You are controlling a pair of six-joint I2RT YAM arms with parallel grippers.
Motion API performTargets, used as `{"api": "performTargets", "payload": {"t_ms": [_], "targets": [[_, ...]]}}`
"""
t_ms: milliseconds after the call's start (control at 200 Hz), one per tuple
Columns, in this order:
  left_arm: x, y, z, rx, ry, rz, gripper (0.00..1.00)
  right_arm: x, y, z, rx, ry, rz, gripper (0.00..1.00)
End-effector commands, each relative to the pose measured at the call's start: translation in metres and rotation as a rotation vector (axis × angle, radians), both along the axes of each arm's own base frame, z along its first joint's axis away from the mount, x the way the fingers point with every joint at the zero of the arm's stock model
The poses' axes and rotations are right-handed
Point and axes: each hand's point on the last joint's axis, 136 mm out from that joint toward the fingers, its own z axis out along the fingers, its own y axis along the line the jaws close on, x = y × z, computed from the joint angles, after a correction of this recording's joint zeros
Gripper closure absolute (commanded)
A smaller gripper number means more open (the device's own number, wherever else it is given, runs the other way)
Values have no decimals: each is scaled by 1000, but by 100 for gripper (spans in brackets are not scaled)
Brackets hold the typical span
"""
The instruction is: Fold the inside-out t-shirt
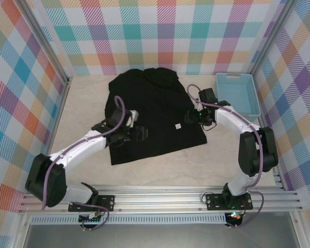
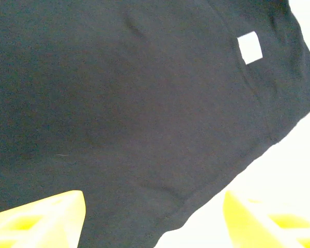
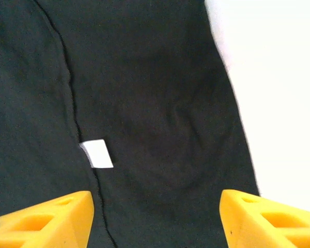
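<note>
Inside-out t-shirt (image 1: 155, 111), plain black soft cloth, short-sleeved: lying mostly flat on pale bench (image 1: 160, 173), about centre, nearer far edge than near edge. Straight hem toward near edge, cloth bunched at far end. Small white square tag (image 1: 178, 125) on a seam, toward near-right corner of shirt. Left gripper (image 1: 140, 134) over near-left part of shirt; yellow fingers (image 2: 41, 219) spread apart, clamped on nothing, black cloth and a strip of bench below them. Right gripper (image 1: 188, 116) at right side of shirt; yellow fingers (image 3: 46, 219) likewise apart, holding nothing, seam and tag below. Light-blue rectangular plastic basket (image 1: 237, 93) in far-right corner of bench, beside right arm, not touching shirt.
</note>
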Motion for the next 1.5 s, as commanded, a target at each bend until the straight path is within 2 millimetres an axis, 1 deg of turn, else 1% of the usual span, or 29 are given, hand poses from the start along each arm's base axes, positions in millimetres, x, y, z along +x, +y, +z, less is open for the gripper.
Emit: {"api": "performTargets", "payload": {"t_ms": [0,30,105,215,300,405,535,605,675,835,1000,1105,1190,1300,1425,1495], "targets": [[-25,-50,-2,35,-89,-279,30,-26,-2,-8,-29,67,38,34],[-32,-60,-8,67,-111,-342,30,-29,-6,-10,-37,74,29,34],[-42,-76,-23,164,-150,-459,30,-31,-16,-9,-14,73,-7,34],[-48,-90,-49,287,-164,-584,33,-28,-24,-2,35,48,-44,34],[-46,-94,-67,377,-154,-634,39,-26,-27,1,32,44,-46,34],[-45,-99,-81,437,-144,-685,48,-27,-27,-1,33,53,-43,34],[-47,-96,-100,502,-106,-728,53,-30,-28,-6,32,63,-48,34],[-46,-93,-106,528,-95,-733,60,-32,-29,-6,31,62,-50,34],[-47,-93,-107,524,-87,-737,68,-32,-30,-6,30,62,-53,34],[-43,-100,-100,480,-103,-710,86,-33,-29,-5,38,63,-54,34],[-35,-107,-90,422,-107,-682,100,-35,-30,-3,37,58,-52,34],[-30,-111,-77,358,-119,-655,100,-37,-31,-1,37,57,-54,34],[-26,-116,-58,272,-122,-630,100,-39,-30,0,42,57,-52,34],[-20,-115,-36,173,-118,-581,100,-43,-28,4,58,46,-34,34],[-17,-107,-11,65,-102,-533,100,-51,-22,18,101,-23,13,33],[-15,-103,2,6,-102,-504,100,-56,-15,29,141,-71,57,33]]}}
